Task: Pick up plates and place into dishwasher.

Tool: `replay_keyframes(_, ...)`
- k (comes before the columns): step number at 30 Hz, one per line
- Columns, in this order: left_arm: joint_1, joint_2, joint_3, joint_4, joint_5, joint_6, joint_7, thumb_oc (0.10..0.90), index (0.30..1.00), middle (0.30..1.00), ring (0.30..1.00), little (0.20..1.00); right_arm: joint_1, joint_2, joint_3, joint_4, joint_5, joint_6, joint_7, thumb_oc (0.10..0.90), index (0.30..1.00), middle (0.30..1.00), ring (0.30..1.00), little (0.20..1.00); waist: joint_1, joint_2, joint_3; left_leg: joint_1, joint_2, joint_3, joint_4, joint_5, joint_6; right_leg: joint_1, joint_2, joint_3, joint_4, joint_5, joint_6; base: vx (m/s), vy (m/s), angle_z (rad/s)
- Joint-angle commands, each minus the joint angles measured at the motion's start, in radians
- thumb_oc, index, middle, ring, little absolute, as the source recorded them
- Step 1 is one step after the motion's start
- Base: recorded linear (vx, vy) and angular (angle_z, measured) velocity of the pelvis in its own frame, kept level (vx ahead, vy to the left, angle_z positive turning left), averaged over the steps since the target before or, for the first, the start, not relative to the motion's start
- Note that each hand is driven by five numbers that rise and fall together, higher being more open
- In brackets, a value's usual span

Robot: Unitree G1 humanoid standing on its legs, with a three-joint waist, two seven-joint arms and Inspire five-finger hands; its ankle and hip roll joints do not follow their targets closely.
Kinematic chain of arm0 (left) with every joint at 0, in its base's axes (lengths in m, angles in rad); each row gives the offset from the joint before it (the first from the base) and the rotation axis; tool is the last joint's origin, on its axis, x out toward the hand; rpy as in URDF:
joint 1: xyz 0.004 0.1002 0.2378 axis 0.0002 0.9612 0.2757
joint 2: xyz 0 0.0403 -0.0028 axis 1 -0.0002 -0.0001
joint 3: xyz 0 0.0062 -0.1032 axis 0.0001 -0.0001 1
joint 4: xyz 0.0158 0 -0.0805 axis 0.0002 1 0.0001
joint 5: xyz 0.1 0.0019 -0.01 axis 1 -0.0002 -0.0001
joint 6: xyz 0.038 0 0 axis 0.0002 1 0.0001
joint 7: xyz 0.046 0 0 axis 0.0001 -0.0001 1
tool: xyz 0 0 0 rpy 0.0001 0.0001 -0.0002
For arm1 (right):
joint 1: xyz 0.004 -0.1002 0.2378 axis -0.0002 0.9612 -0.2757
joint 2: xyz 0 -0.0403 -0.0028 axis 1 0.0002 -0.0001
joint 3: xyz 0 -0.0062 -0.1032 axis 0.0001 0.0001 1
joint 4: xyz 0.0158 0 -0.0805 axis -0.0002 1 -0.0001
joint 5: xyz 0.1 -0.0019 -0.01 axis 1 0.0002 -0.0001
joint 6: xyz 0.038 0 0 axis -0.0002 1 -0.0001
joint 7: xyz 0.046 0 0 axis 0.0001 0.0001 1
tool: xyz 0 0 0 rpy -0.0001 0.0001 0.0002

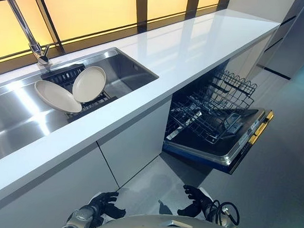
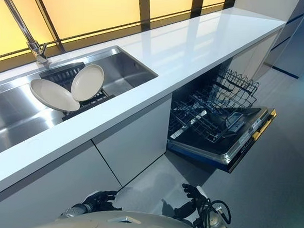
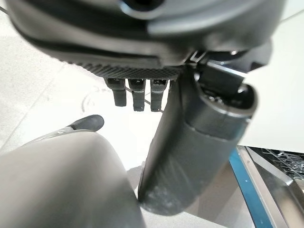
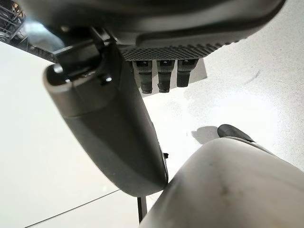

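Two cream plates in the steel sink, both propped on a dark rack near the back: bigger plate tilted on the left, smaller round plate leaning upright just beside it and overlapping its edge. Chrome faucet arching up behind the sink, base right at the back rim. Long white countertop running off to the right, with amber-lit window panels behind. Dishwasher wide open under the counter, well apart from the plates, door dropped flat and the wire lower rack pulled out over it, nothing plate-like loaded in it. Left hand hanging low by the cabinet front, fingers loosely relaxed, gripping nothing. Right hand same deal, down low over the grey floor in front of the dishwasher, fingers slack and empty. Wrist views back that up, fingertips dangling straight with just floor past them
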Motion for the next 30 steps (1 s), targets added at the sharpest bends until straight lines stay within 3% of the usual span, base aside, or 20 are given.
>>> replay_keyframes(1,-0.063,-0.005,-0.003,0.056,0.007,-0.015,-0.018,0.800,0.900,0.900,0.900,0.900,-0.097,0.012,-0.019,0.000,0.005,-0.043,-0.006,0.800,0.900,0.900,0.900,0.900,0.016,-0.024,0.030,0.017,-0.091,0.037,0.020,-0.115,0.083,0.016,0.012,-0.029,0.031,-0.050,0.018,0.00,0.000,0.00)
replay_keyframes(8,-0.065,-0.010,-0.004,0.061,0.003,-0.023,-0.008,0.800,0.900,0.900,0.900,0.900,-0.098,0.019,-0.016,0.015,-0.002,-0.050,-0.015,0.800,0.900,0.900,0.900,0.900,0.018,-0.021,0.029,0.014,-0.091,0.033,0.019,-0.113,0.081,0.013,0.012,-0.029,0.034,-0.050,0.020,0.00,0.000,0.00)
replay_keyframes(14,-0.057,-0.041,0.000,0.085,-0.015,-0.083,-0.006,0.800,0.900,0.900,0.900,0.900,-0.082,0.027,-0.041,0.101,-0.073,-0.136,-0.062,0.800,0.900,0.900,0.900,0.900,0.007,0.008,0.028,0.013,-0.097,0.039,0.023,-0.119,0.085,0.008,0.006,-0.029,0.039,-0.057,0.019,0.00,0.064,0.00)
replay_keyframes(19,-0.062,-0.031,-0.002,0.065,-0.030,-0.130,-0.010,0.800,0.900,0.900,0.900,0.900,-0.076,0.007,-0.061,0.123,-0.089,-0.170,-0.052,0.800,0.900,0.900,0.900,0.900,0.003,0.016,0.026,0.023,-0.096,0.048,0.023,-0.123,0.084,0.017,0.004,-0.033,0.038,-0.062,0.021,0.00,0.014,0.00)
replay_keyframes(27,-0.113,-0.014,-0.052,-0.008,0.031,-0.197,0.019,0.800,0.900,0.900,0.900,0.900,-0.084,0.008,-0.028,0.070,-0.070,-0.135,-0.039,0.800,0.900,0.900,0.900,0.900,-0.010,0.012,0.033,0.020,-0.090,0.057,0.023,-0.117,0.077,0.009,0.009,-0.023,0.044,-0.060,0.021,-0.01,-0.001,0.00)
replay_keyframes(30,-0.146,0.010,-0.117,-0.125,0.067,-0.227,-0.021,0.800,0.900,0.900,0.900,0.900,-0.093,-0.003,-0.009,0.046,-0.071,-0.122,-0.034,0.800,0.900,0.900,0.900,0.900,-0.017,0.017,0.043,0.017,-0.087,0.062,0.021,-0.116,0.076,0.000,0.012,-0.013,0.049,-0.059,0.023,-0.06,0.015,-0.06)
